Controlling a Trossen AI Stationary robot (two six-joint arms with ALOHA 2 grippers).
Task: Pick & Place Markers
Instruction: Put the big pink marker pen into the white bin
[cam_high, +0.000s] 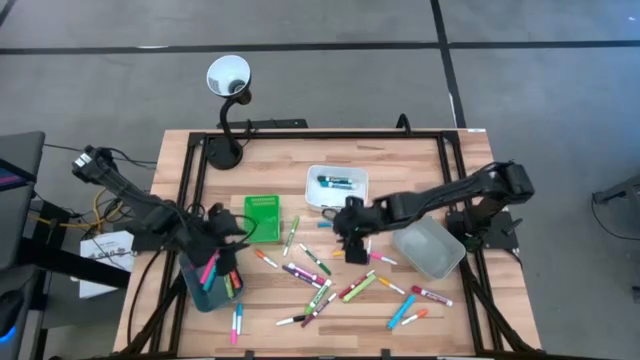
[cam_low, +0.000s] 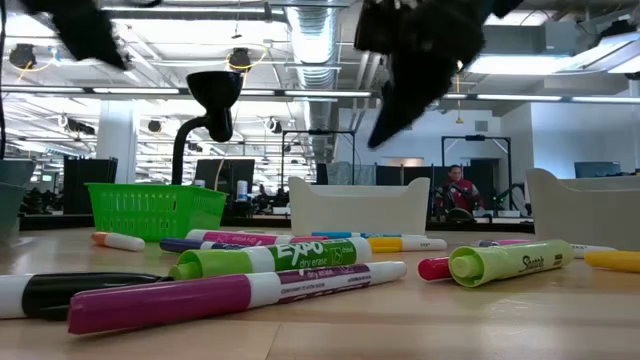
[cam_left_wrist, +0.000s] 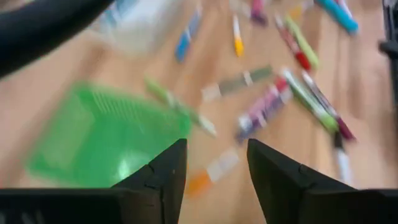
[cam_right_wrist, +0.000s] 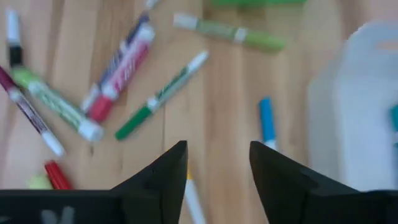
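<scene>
Many markers (cam_high: 330, 285) lie flat and scattered on the wooden table's middle and near part, and a few more stand in the teal tray (cam_high: 199, 296) at the near left. My left gripper (cam_high: 240, 232) hangs open between the teal tray and the green tray (cam_high: 262, 217), holding nothing (cam_left_wrist: 214, 163). My right gripper (cam_high: 355, 250) is open above the table, over loose markers beside the clear grey tray (cam_high: 428, 248). A white-barrelled marker (cam_right_wrist: 194, 200) and a blue one (cam_right_wrist: 266, 122) lie below its fingers (cam_right_wrist: 214, 165).
A white tray (cam_high: 337, 186) with blue markers stands at the far middle. A desk lamp (cam_high: 228, 80) rises at the far left on a black base. Black frame rails (cam_high: 320, 135) run along the table's edges. Bare wood shows along the near edge.
</scene>
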